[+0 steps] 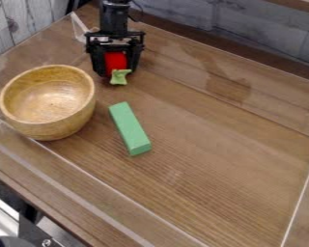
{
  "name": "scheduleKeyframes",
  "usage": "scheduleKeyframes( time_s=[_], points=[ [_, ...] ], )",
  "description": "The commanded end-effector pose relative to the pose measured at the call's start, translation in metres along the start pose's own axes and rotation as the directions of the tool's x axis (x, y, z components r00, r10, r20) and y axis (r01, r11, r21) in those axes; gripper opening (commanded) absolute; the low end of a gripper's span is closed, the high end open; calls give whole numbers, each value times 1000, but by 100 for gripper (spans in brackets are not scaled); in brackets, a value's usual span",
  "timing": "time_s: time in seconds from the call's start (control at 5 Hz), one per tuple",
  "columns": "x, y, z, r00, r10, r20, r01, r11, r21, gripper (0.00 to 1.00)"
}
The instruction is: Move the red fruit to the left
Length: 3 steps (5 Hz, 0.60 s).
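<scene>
The gripper (117,63) stands near the far edge of the table (235,145), toward the far-left corner, pointing down with its black fingers (98,60) on either side of the fruit (117,64). The jaws are closed to the width of the fruit and appear to grip it; the red body sits between them and the pale green leaf (120,78) hangs just below, close to the wood. Whether the fruit touches the table cannot be told. The bowl (46,100) sits by the left edge, nearer the camera than the gripper and apart from it, with its rim the closest thing on that side. The block (130,128) lies flat near the middle of the table, just right of the bowl, not touching it, and well clear of the gripper. A clear wall (299,207) runs along the near and right edges.
</scene>
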State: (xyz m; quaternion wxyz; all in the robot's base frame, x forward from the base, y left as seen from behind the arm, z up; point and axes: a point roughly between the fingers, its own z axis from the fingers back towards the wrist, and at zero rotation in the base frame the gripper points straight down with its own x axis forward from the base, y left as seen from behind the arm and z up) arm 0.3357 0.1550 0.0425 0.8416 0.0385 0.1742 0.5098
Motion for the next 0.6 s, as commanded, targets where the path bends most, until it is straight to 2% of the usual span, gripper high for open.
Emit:
scheduleKeyframes(
  time_s=[0.0, 0.2, 0.4],
  points=[
    [-14, 13, 53, 997, 68, 45, -64, 994, -91, 100],
    [-28, 9, 66, 993, 112, 19, -110, 988, -110, 100],
    [-21, 11, 64, 990, 142, 19, -139, 985, -102, 0]
  ],
)
